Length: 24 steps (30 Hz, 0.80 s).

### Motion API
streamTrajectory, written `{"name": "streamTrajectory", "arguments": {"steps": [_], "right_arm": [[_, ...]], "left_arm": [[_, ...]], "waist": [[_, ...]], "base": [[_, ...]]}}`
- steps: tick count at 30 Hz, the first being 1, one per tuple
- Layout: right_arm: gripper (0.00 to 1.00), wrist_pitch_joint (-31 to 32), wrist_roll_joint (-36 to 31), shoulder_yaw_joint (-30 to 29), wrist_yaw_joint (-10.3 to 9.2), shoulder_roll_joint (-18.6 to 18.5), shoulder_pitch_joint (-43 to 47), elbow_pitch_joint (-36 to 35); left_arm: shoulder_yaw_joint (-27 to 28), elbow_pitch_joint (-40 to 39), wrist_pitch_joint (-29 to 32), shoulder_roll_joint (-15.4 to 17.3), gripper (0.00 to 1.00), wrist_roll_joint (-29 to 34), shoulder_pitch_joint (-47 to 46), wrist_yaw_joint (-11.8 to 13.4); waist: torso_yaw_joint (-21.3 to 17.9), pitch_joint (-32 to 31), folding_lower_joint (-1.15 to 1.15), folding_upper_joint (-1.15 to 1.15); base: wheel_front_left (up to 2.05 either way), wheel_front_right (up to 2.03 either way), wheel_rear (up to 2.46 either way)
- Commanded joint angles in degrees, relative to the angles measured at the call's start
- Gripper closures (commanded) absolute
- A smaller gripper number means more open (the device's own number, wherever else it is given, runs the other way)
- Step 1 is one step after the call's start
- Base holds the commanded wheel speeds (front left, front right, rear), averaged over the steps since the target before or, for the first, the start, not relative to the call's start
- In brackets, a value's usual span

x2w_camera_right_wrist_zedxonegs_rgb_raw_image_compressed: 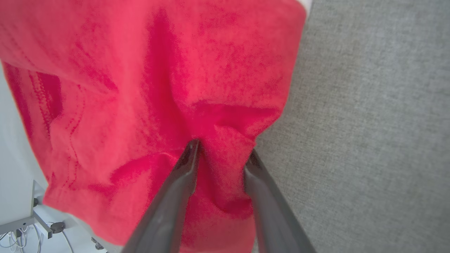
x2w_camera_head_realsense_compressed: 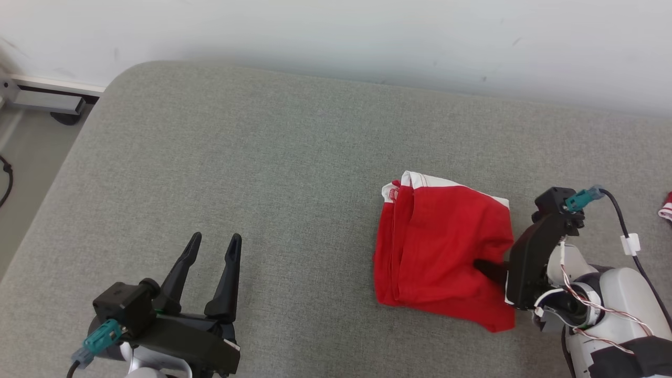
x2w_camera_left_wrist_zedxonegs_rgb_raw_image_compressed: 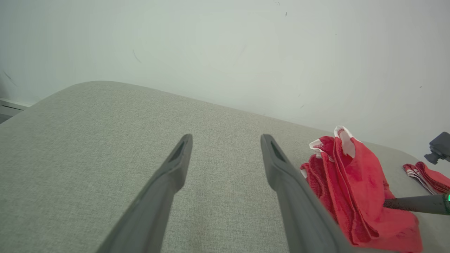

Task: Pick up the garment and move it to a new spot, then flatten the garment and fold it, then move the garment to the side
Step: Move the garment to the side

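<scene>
The red garment (x2w_camera_head_realsense_compressed: 443, 247) with white trim lies folded on the right half of the grey padded surface (x2w_camera_head_realsense_compressed: 262, 173). My right gripper (x2w_camera_head_realsense_compressed: 485, 269) reaches into its right edge from the side. In the right wrist view the right gripper (x2w_camera_right_wrist_zedxonegs_rgb_raw_image_compressed: 223, 147) has its jaws drawn partly together, and a bunched fold of the garment (x2w_camera_right_wrist_zedxonegs_rgb_raw_image_compressed: 158, 80) presses against both fingers. My left gripper (x2w_camera_head_realsense_compressed: 216, 237) rests open at the lower left, far from the cloth, with nothing between its fingers. The left wrist view shows the left gripper (x2w_camera_left_wrist_zedxonegs_rgb_raw_image_compressed: 226, 138) open, with the garment (x2w_camera_left_wrist_zedxonegs_rgb_raw_image_compressed: 355, 182) heaped to its right.
Another red and white cloth (x2w_camera_head_realsense_compressed: 667, 206) lies at the far right edge, also seen as a folded cloth (x2w_camera_left_wrist_zedxonegs_rgb_raw_image_compressed: 427, 174) in the left wrist view. A pale wall (x2w_camera_head_realsense_compressed: 367, 37) backs the surface. A metal rail (x2w_camera_head_realsense_compressed: 47, 100) and floor lie past the left edge.
</scene>
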Motion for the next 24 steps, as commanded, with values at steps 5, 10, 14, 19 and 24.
{"name": "streamTrajectory", "arguments": {"steps": [5,10,14,19,24], "right_arm": [[1.00,-2.2,-1.0,1.4,-0.03,-0.1,-2.1,1.5],[1.00,-3.5,-1.1,1.8,-0.03,-0.1,-3.2,1.2],[1.00,-3.5,-2.8,1.6,-0.03,-0.1,-4.1,0.7],[1.00,-1.4,-4.9,0.7,-0.03,-0.1,-5.5,-0.5],[1.00,1.5,-7.3,-0.6,-0.03,-0.1,-7.8,-2.1]], "left_arm": [[0.5,-0.1,-0.9,0.2,0.00,0.8,0.0,0.7],[0.9,-0.4,-1.3,0.4,0.00,1.2,0.4,1.2],[1.4,-0.9,-1.5,0.4,0.00,1.5,0.4,1.6],[1.8,-1.6,-1.7,0.7,0.00,1.5,0.7,1.9],[1.4,-2.1,-1.1,1.0,0.00,1.7,-0.1,1.7]], "waist": [[0.3,-0.7,0.01,0.00],[0.2,-1.1,0.01,0.00],[-0.1,-1.3,0.01,0.00],[-1.7,-1.2,0.01,0.00],[-4.3,-0.6,0.01,0.00]], "base": [[0.00,0.00,0.00],[0.00,0.00,0.00],[0.00,0.00,0.00],[0.00,0.00,0.00],[0.00,0.00,0.00]]}}
